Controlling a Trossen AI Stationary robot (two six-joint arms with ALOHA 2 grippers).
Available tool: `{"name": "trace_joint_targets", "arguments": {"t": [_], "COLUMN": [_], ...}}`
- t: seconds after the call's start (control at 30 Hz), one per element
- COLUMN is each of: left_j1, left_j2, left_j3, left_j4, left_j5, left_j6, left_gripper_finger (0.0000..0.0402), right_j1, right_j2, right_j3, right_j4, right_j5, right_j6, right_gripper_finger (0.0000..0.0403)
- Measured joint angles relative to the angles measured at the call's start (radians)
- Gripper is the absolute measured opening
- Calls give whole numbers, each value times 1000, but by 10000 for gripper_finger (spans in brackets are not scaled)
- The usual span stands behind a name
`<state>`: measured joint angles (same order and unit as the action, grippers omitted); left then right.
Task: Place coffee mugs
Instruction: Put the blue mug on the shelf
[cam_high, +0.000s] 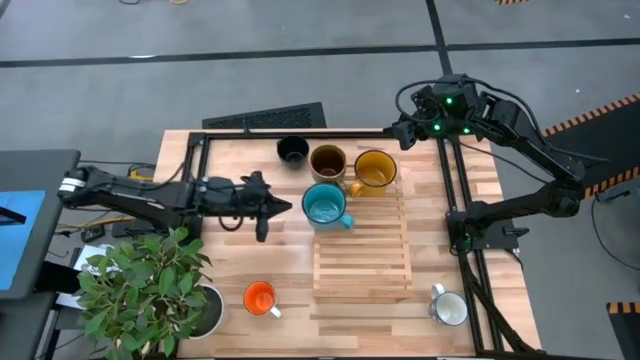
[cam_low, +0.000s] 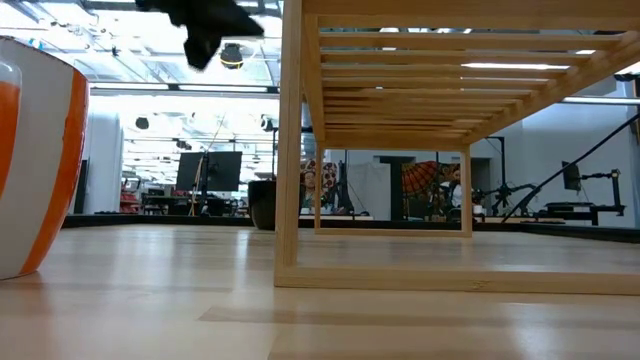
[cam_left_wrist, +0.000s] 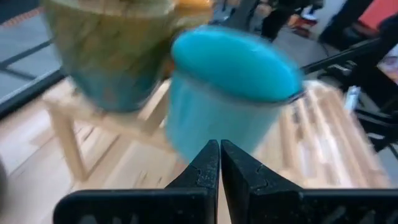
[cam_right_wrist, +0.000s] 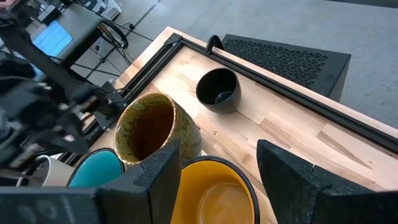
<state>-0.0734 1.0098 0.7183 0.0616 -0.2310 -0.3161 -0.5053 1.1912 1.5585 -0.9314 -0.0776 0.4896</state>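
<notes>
Three mugs stand on the far end of the wooden slatted rack (cam_high: 362, 240): teal mug (cam_high: 325, 205), brown mug (cam_high: 328, 162), yellow mug (cam_high: 375, 170). The black mug (cam_high: 292, 150) stands on the table near the far edge, the orange mug (cam_high: 260, 297) and the white mug (cam_high: 450, 308) near the near edge. My left gripper (cam_high: 287, 207) is shut, level, just left of the teal mug (cam_left_wrist: 230, 99), with a small gap between them. My right gripper (cam_right_wrist: 217, 168) is open and hovers high, to the right of the yellow mug (cam_right_wrist: 211, 190).
A leafy plant in a white pot (cam_high: 150, 285) stands at the near left corner. A black frame rail (cam_high: 300, 133) runs along the far edge and another along the right side (cam_high: 465, 230). In the low view the orange mug (cam_low: 30, 150) is well to the left of the rack's leg (cam_low: 290, 140).
</notes>
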Motion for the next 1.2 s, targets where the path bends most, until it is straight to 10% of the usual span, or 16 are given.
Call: {"name": "trace_joint_targets", "arguments": {"t": [1.2], "left_j1": [63], "left_j2": [243], "left_j3": [-56], "left_j4": [314], "left_j5": [138], "left_j6": [-1], "left_gripper_finger": [0], "right_j1": [0], "right_j2": [0], "right_j3": [0], "right_j4": [7], "right_j5": [4], "right_j6": [8], "right_gripper_finger": [233]}}
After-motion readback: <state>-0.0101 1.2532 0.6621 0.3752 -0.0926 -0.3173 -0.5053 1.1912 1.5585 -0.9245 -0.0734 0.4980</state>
